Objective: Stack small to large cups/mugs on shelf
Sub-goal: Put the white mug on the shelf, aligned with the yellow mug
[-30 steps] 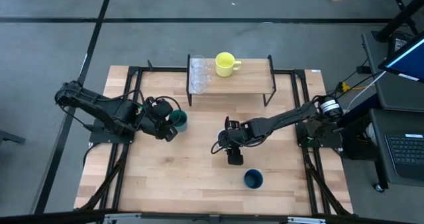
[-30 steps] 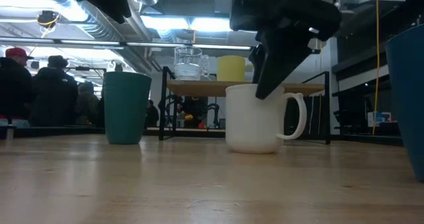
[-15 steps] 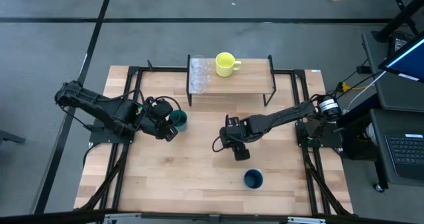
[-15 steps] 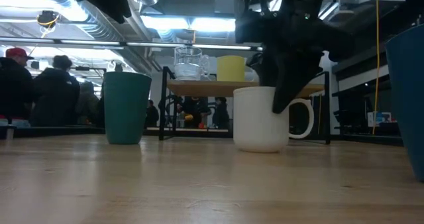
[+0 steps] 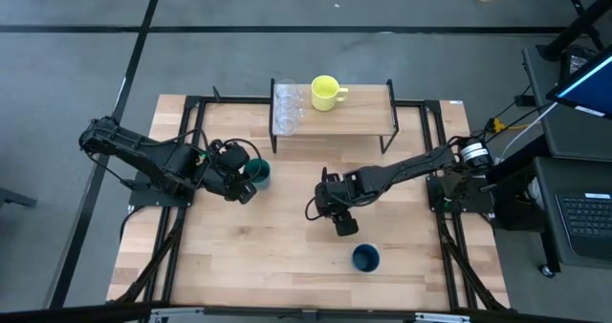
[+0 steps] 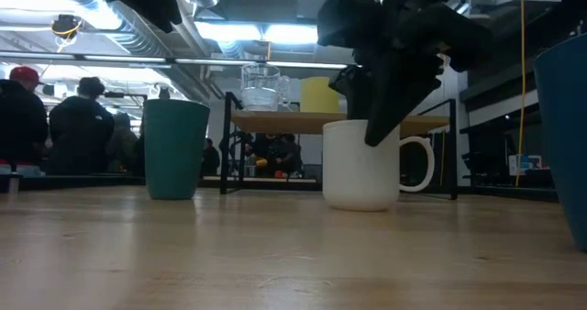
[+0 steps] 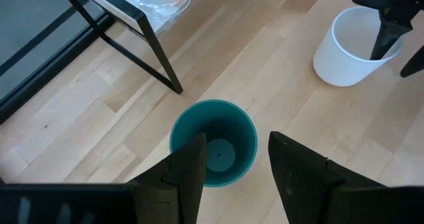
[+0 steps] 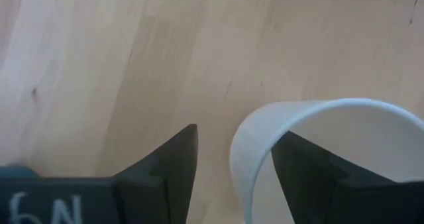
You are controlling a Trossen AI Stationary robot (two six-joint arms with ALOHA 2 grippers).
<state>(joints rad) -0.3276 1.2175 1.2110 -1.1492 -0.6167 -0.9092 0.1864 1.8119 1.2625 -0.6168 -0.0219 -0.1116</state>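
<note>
right claw at the white mug rim; left claw spread by the teal-green cup.

the white mug (image 6: 359, 166) is stood upright on the counter (image 5: 287, 266), with one finger of the right claw (image 8: 228, 174) inside it and one outside its wall, the fingers parted. the left claw (image 7: 232, 168) is held spread above the teal-green cup (image 7: 213, 143), not touching it. the yellow mug (image 5: 325, 93) and two clear cups (image 5: 287, 108) are placed on the shelf (image 5: 354, 118). the dark navy cup (image 5: 365, 258) is located near the counter's front edge.
</note>
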